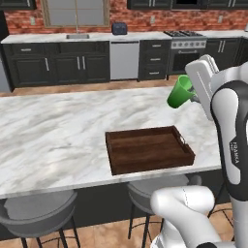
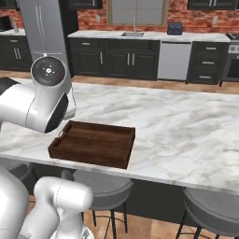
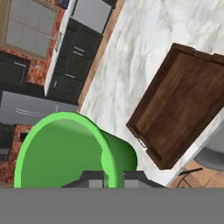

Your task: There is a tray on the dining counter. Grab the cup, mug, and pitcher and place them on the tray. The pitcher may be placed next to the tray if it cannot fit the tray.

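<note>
My gripper is shut on the rim wall of a bright green handleless cup, which hangs tilted in the air above the dining counter, behind and to the right of the tray. In the hand view the cup lies on its side with its mouth facing the camera, and the gripper pinches its wall. The dark brown wooden tray is empty and sits near the counter's front edge. The mug and the pitcher are out of view.
Grey round stools stand under the counter's near edge. My own white arm rises on the near side of the tray. Dark cabinets, a sink and a stove line the brick back wall.
</note>
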Tool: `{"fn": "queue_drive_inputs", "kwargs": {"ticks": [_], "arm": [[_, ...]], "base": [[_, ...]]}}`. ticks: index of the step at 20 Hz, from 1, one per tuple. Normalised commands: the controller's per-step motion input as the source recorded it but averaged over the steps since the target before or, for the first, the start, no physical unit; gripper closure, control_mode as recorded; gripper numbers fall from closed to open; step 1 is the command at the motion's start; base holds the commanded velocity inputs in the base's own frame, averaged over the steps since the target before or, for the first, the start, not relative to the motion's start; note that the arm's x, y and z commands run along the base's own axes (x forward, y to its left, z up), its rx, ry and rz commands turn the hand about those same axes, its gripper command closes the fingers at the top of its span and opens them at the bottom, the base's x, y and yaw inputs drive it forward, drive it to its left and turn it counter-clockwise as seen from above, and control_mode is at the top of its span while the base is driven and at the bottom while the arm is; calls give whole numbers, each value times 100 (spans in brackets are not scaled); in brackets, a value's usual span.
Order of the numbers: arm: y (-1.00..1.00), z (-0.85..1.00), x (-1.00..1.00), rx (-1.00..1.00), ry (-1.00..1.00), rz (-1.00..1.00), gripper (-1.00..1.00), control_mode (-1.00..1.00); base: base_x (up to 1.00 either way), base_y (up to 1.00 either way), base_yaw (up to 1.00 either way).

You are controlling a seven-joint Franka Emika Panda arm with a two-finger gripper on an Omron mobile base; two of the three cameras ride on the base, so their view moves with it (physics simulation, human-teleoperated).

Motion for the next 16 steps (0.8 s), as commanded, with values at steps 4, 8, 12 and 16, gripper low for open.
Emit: {"fn": "queue_drive_inputs", "kwargs": {"ticks": [4, 8, 12, 16], "arm": [[0, 0, 0, 0, 0, 0, 100, 100], [0, 0, 0, 0, 0, 0, 100, 100], [0, 0, 9, -1, 3, 1, 100, -100], [0, -23, 27, -6, 12, 9, 100, -100]], "base": [[34, 0, 0], [0, 0, 0], [0, 0, 0], [0, 0, 0]]}}
